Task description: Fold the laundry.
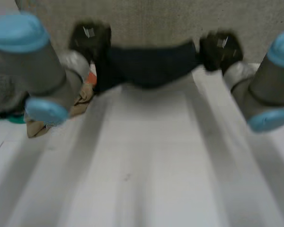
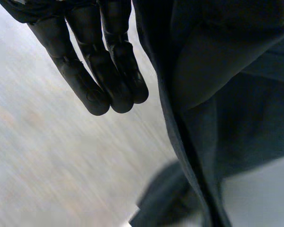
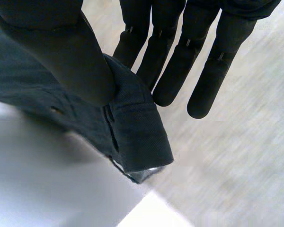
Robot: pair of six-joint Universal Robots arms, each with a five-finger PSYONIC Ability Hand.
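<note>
From the head view, the dark garment (image 1: 149, 66) hangs stretched between the left hand (image 1: 90, 38) and the right hand (image 1: 221, 49), lifted off the tabletop (image 1: 146, 161) at its far edge. Its long axis runs side to side, from one hand to the other, with a slight sag in the middle. Each hand has one end, so neither is nearer than the other. The whole bare stretch of tabletop on the robot's side is open room to lay it down. The only thing crowding it is a heap of other laundry (image 1: 83, 97), tan and orange, beside the left arm.

In the left wrist view, the cloth (image 2: 227, 94) falls in a long fold just beside the left hand (image 2: 106, 71). The pinch itself is hidden, but I judge that this hand is gripping its end, since that end is held up.

In the right wrist view, the right hand (image 3: 61, 52) pinches a hemmed corner of the garment (image 3: 137, 132) between its thumb and fingers. The corner sticks out below the grip.
</note>
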